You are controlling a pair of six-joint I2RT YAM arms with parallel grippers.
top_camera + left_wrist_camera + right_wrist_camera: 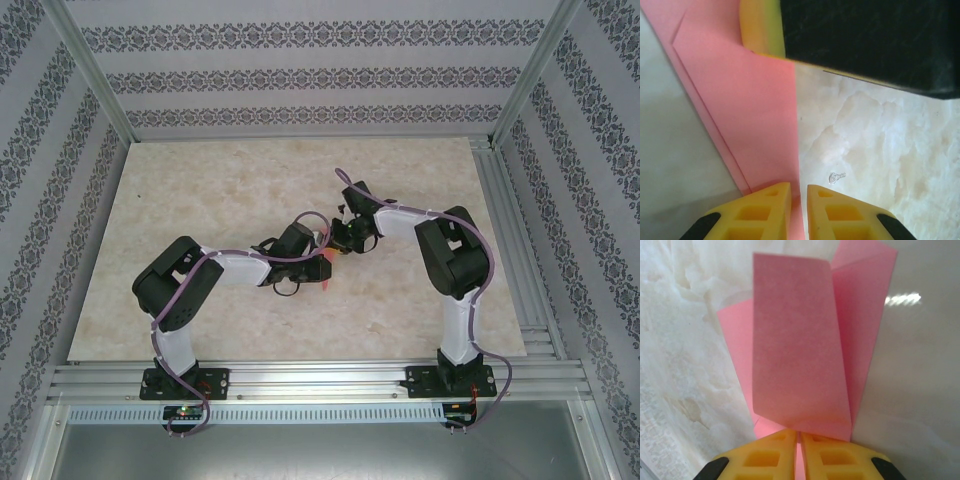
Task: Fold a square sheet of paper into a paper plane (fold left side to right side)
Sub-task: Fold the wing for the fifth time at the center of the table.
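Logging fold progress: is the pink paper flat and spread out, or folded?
Folded. The pink paper shows overlapping layers and a raised creased flap in the right wrist view, and stepped layered edges in the left wrist view.

Surface [200,200] is a beige marbled slab. Pinkish-red folded sheet of paper [328,262] around the middle, can't tell if it's actually lying flat. Tiny clear speck [836,176] near it.
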